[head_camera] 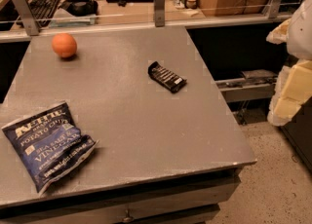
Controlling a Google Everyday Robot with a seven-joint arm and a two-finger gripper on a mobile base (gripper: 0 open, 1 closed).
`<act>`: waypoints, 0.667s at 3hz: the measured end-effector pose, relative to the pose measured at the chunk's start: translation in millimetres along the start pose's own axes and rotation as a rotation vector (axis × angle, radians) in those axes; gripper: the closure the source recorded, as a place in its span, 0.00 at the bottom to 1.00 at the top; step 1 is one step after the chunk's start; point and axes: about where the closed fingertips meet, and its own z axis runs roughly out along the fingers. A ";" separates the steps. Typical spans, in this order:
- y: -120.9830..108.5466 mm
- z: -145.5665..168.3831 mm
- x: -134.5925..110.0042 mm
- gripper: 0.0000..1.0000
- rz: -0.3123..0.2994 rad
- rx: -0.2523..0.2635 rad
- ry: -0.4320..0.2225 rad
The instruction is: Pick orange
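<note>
Camera view puts my gripper [291, 89] at the far right edge of the frame, hanging off the side of the grey table [146, 121] and over the floor, nowhere near anything. Whether it is spread or closed I cannot tell from here.

The orange [64, 45] sits alone in the upper left of the frame, near the table's far left corner, well apart from me. A dark wrapped snack bar [167, 77] lies near the middle, and a blue chip bag [46, 142] lies flat at the lower left.

I judge the task is at its very start. The reach has not begun, nothing is held. The next move calls for a long sweep across the frame to the upper left — passing above the snack bar — then a descent onto a round fruit that may roll if nudged.
</note>
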 end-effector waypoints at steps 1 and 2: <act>0.0 0.0 0.0 0.00 0.000 0.000 0.000; -15.5 18.6 -33.6 0.00 -0.041 -0.017 -0.085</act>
